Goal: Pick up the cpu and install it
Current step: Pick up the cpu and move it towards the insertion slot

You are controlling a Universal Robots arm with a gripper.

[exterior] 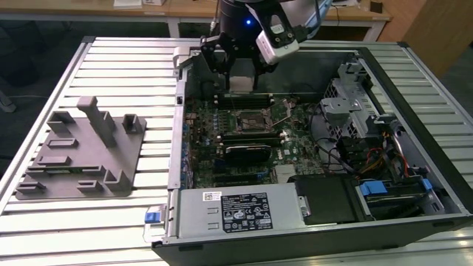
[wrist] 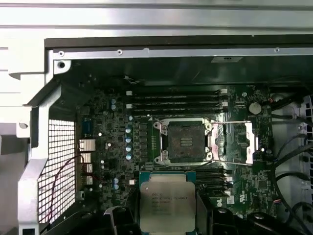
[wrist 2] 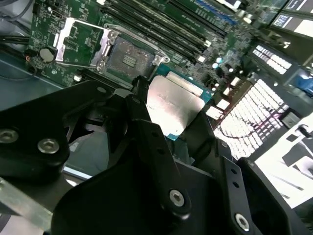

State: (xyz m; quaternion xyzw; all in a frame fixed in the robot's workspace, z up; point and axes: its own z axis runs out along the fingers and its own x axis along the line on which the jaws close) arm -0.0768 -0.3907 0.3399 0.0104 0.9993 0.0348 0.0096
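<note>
My gripper (wrist: pixel 167 208) is shut on the cpu (wrist: pixel 167 200), a flat square chip with a shiny silver top and a teal edge. Both wrist views show the cpu (wrist 2: pixel 173 105) clamped between black fingers (wrist 2: pixel 142 112). It hangs in the air above the motherboard, a short way off from the open socket (wrist: pixel 186 142), whose metal load plate (wrist: pixel 234 142) is swung open beside it. In the exterior view the gripper (exterior: pixel 240 83) hovers over the far part of the open computer case, above and behind the socket (exterior: pixel 251 121).
The open computer case (exterior: pixel 384 72) holds the green motherboard (exterior: pixel 296 147), memory slots (wrist: pixel 178 103), cables, a drive cage (exterior: pixel 347 105) and a power supply (exterior: pixel 236 213). On the exterior view's left, a grey plastic fixture tray (exterior: pixel 81 155) lies on the slatted metal table (exterior: pixel 118 61).
</note>
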